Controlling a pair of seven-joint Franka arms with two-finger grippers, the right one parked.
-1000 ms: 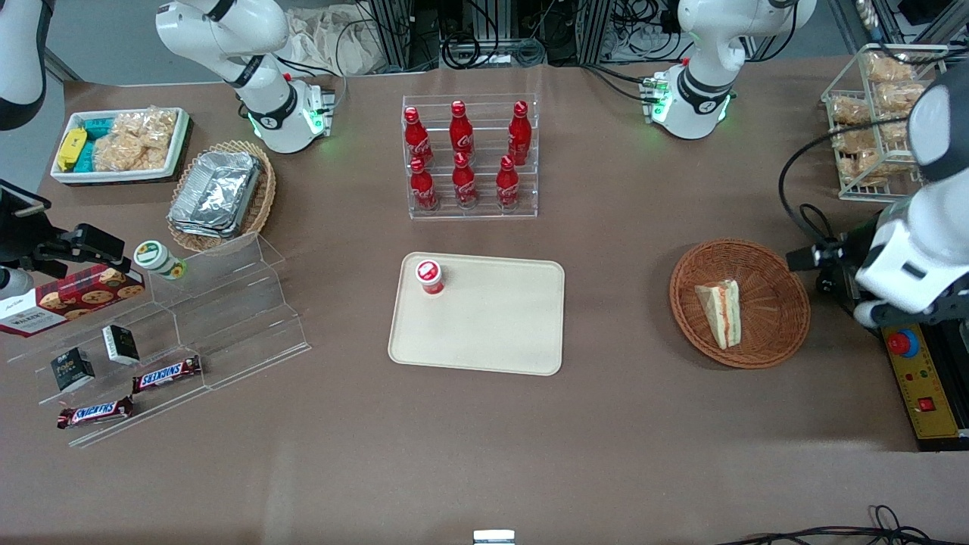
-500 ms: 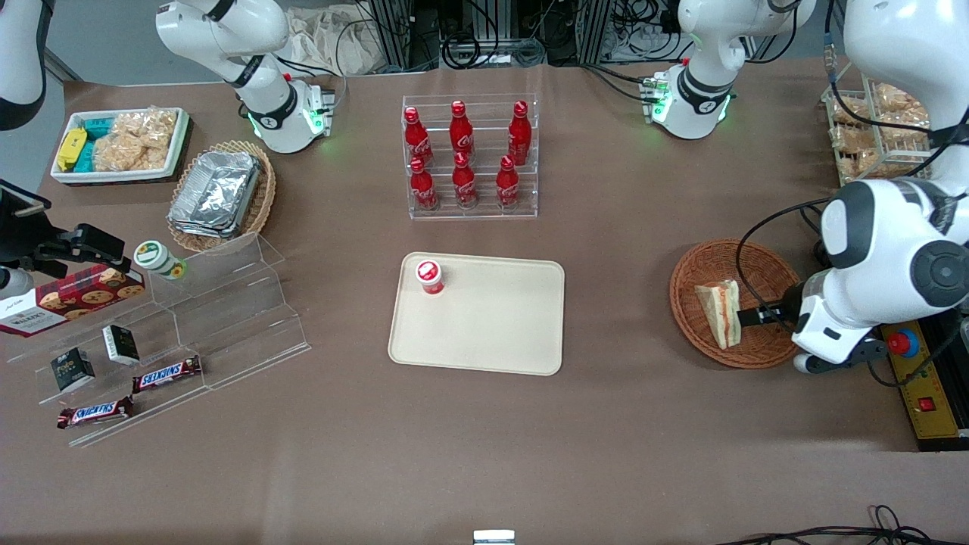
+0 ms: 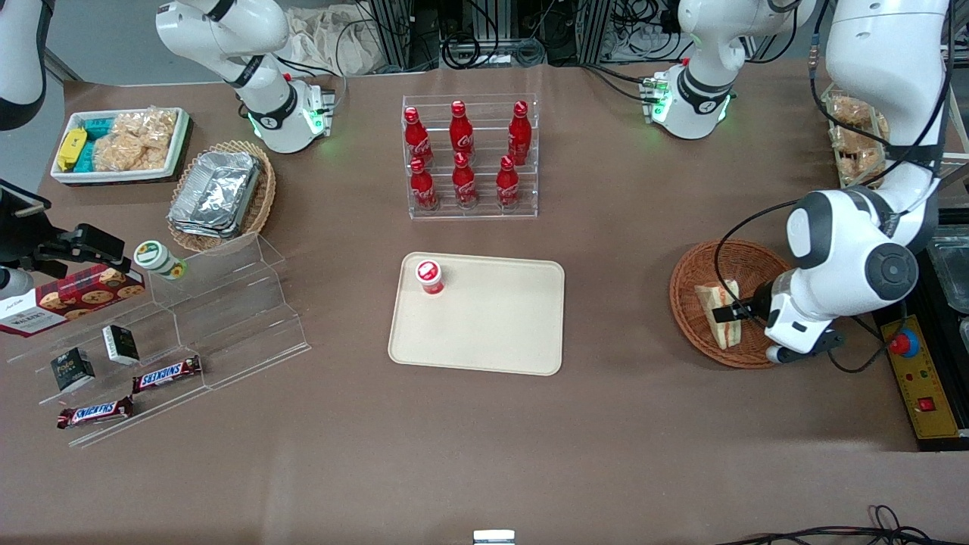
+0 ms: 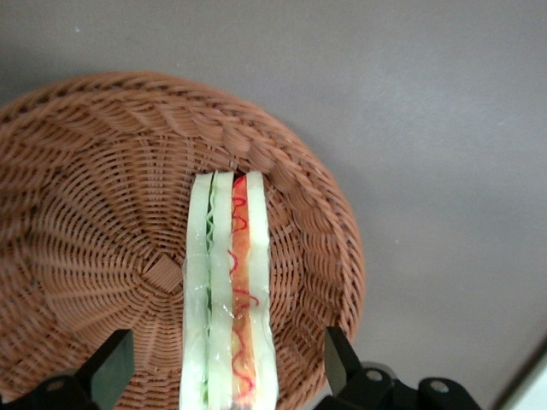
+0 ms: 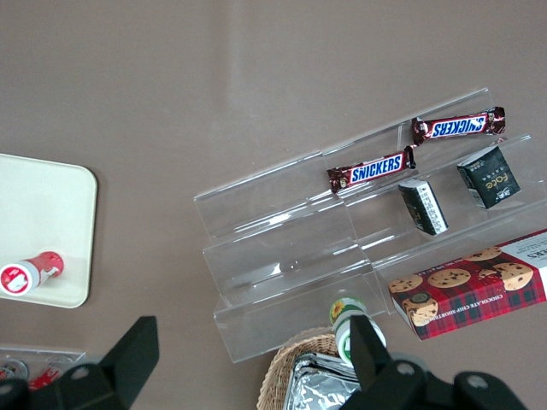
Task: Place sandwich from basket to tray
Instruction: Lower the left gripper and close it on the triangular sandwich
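With the gripper (image 4: 224, 376) spread wide astride the sandwich (image 4: 229, 290) in the basket (image 4: 102, 213), a hard or off-centre squeeze could crush or tip it.

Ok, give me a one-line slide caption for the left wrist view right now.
Open gripper poised over the sandwich standing on edge in the wicker basket, one finger on either side.

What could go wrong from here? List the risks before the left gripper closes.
1. The open gripper straddles the sandwich, a soft, layered wedge standing on edge; a hard squeeze may crush it or shift its layers.
2. The sandwich sits close to the basket rim, so a finger going lower might catch the weave and drag the basket.
3. A red-capped bottle already stands on the tray; a careless placement could knock it.
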